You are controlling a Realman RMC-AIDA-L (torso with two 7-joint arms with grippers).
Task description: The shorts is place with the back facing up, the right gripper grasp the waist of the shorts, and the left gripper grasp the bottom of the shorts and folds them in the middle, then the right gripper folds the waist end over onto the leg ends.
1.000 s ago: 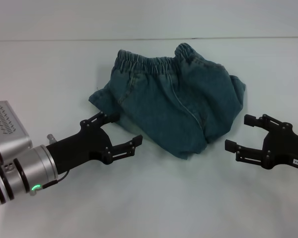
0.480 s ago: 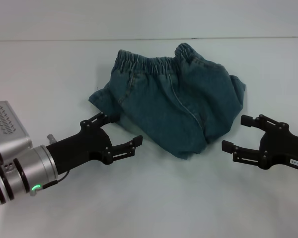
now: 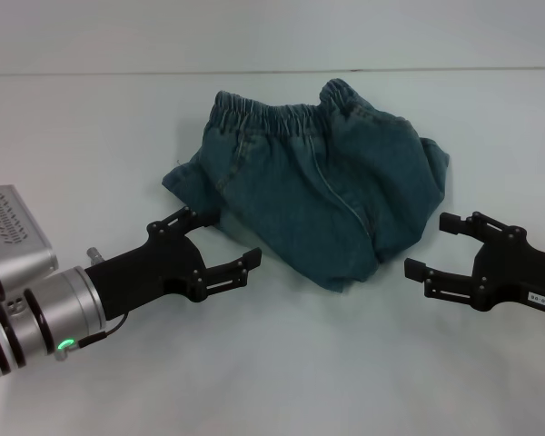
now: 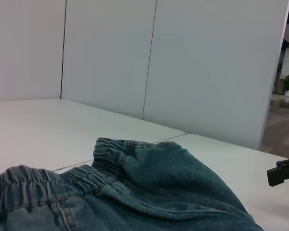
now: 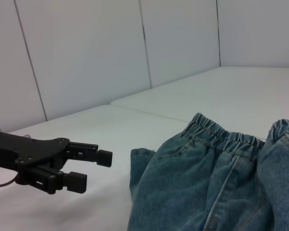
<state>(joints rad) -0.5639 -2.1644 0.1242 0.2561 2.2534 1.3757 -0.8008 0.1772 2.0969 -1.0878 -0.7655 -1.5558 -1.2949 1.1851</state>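
Black and two-fingered, the left tool on its silver banded arm with the green light hovers nearest, fingers spread wide and empty, just beside the near-left edge of the blue-green faded denim shorts. Level with it, the right tool, a black claw with a small white label, also gapes empty, near the garment's right side. Between and beyond them the shorts lie crumpled on the white counter, the gathered elastic waist at the far edge. Hems and leg ends are hard to make out in the bunched cloth, so either claw may pinch a stray fold or several layers, likely skewing the fold.
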